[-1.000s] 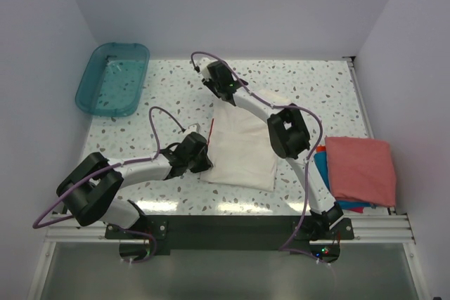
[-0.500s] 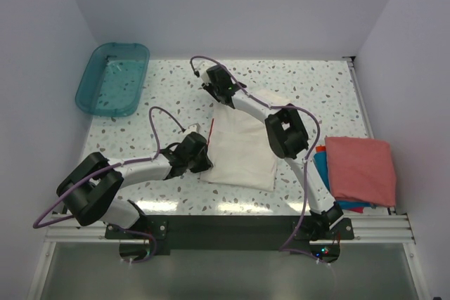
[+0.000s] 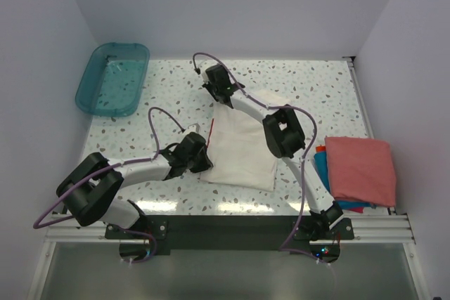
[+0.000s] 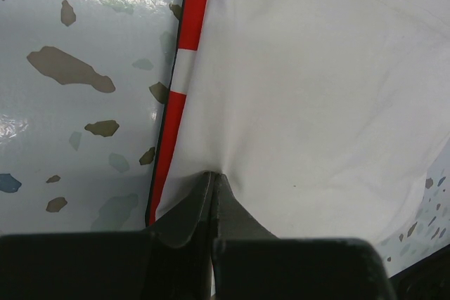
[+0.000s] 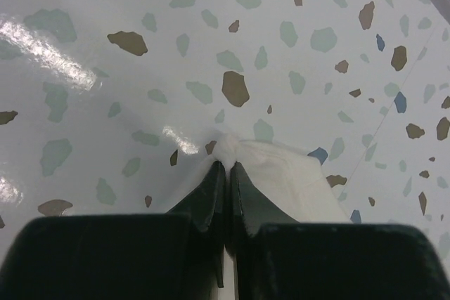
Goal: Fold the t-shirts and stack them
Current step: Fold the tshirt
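**Speckled surface: both pincers clamped on the white shirt**

White walls close in the surface. The white shirt lies folded at its middle, with a red stripe along the left edge. The left arm lies low and reaches rightward. The left pincer is closed on the shirt's left edge beside the stripe. The right arm stretches across the shirt, and the right pincer is closed on its far left corner. A red shirt rests on a blue shirt at the right edge. A tub stands far left.
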`<state>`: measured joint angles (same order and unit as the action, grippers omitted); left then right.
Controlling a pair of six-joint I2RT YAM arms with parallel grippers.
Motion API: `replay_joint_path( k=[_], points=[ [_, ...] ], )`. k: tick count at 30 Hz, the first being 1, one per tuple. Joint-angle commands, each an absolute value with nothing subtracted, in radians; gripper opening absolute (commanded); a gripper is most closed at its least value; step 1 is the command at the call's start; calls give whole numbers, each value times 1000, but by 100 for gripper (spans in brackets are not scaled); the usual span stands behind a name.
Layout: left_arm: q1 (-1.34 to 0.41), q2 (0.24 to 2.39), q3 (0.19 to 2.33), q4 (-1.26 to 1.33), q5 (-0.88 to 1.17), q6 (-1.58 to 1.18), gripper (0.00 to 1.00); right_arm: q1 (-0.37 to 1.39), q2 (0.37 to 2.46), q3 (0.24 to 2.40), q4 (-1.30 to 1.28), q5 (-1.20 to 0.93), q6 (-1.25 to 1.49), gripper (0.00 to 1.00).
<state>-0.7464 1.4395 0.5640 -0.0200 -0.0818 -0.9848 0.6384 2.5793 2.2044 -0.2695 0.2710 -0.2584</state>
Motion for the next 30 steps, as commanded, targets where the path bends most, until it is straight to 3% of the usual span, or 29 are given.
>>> replay_joint_path(
  k=[1, 10, 19, 23, 27, 30],
  points=[
    [-744, 1479, 505, -121, -69, -963, 0, 608, 2500, 2207, -262, 258, -134, 0],
    [-744, 1474, 479, -104, -61, -982, 0, 485, 2313, 1988, -183, 9, 320, 0],
    [-744, 1466, 466, -98, -63, -982, 0, 437, 2270, 1905, -100, -142, 463, 0],
    [-744, 1468, 465, -97, -60, -983, 0, 402, 2344, 1966, -71, -244, 566, 9],
    [-744, 1471, 463, -89, -58, -982, 0, 374, 2434, 2057, -52, -327, 640, 11],
    [-744, 1474, 465, -86, -58, -979, 0, 356, 2502, 2106, -5, -391, 709, 30]
  ],
)
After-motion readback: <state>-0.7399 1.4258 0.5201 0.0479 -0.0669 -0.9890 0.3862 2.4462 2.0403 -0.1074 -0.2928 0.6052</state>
